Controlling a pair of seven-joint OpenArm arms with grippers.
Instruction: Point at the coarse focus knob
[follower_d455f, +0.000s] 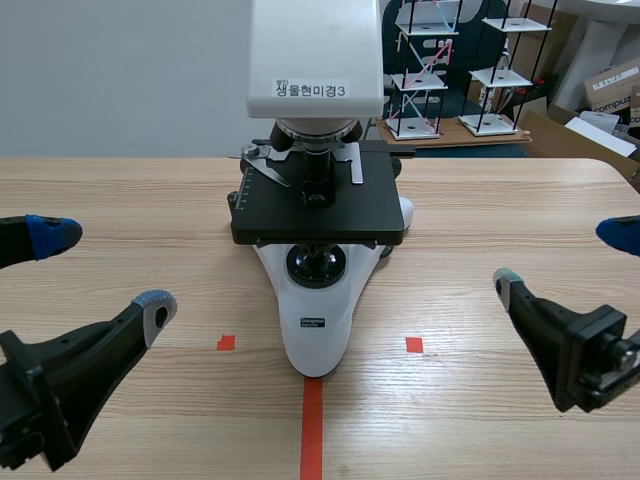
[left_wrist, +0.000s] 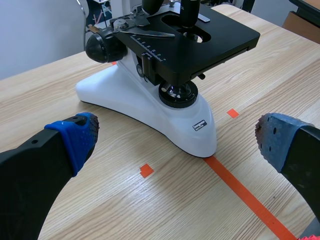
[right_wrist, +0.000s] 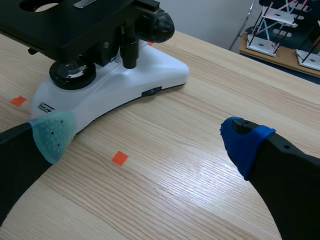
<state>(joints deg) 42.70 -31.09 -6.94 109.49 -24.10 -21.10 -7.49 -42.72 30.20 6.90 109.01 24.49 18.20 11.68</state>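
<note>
A white microscope (follower_d455f: 315, 300) with a black stage (follower_d455f: 318, 205) stands at the table's middle, its base toward me. Its coarse focus knob (left_wrist: 102, 47), a big black knob, sticks out beside the arm under the stage; the matching knob (right_wrist: 160, 25) on the other side shows in the right wrist view. My left gripper (follower_d455f: 100, 270) hangs open to the left of the base, well short of the knob. My right gripper (follower_d455f: 562, 257) is open to the right of the base. Neither holds anything. In the left wrist view the base (left_wrist: 150, 107) lies ahead of the fingers (left_wrist: 75, 137).
Orange-red tape marks (follower_d455f: 312, 425) lie in front of the base. Beyond the table's far edge stand white model racks (follower_d455f: 455, 70) and cardboard boxes (follower_d455f: 610, 85). Bare wooden table (follower_d455f: 480, 420) spreads on both sides of the microscope.
</note>
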